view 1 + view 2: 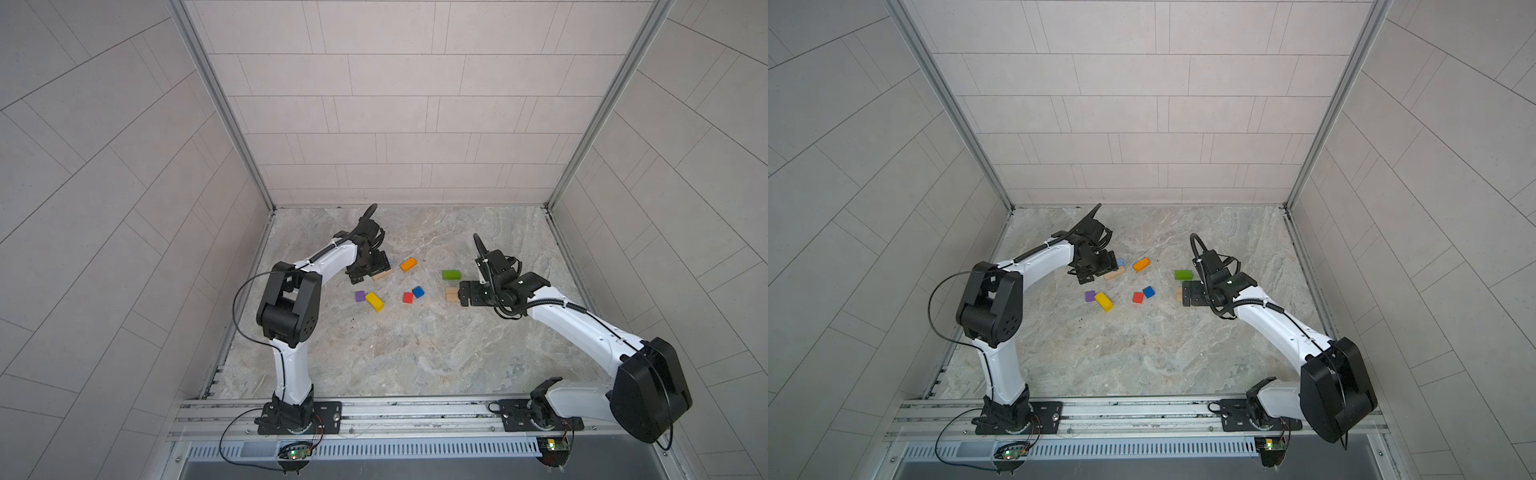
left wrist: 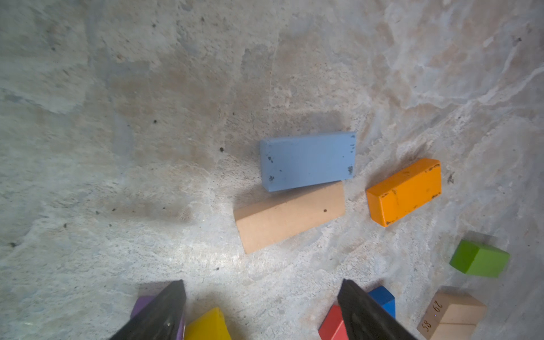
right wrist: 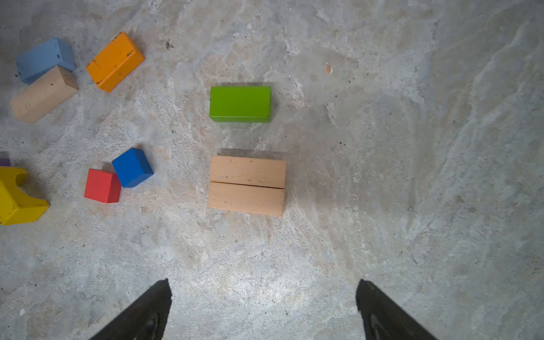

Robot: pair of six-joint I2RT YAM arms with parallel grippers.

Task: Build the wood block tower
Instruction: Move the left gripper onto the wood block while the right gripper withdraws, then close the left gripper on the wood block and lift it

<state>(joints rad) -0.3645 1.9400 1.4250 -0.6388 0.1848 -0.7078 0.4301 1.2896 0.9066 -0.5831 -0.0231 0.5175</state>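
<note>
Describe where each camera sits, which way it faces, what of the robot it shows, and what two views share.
Both top views: high above the arms' bases, looking down at the table; both arms show whole, with left gripper and right gripper.
Left wrist: on the left arm, looking down at a light-blue brick and tan bar; only its black fingertips show.
Right wrist: on the right arm, looking down at two tan bars and a green brick; only its fingertips show.
Shared: both wrist views catch the orange brick.

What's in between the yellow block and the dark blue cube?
The red cube sits there, close beside the blue cube and farther from the yellow block. It shows in both top views.
</note>
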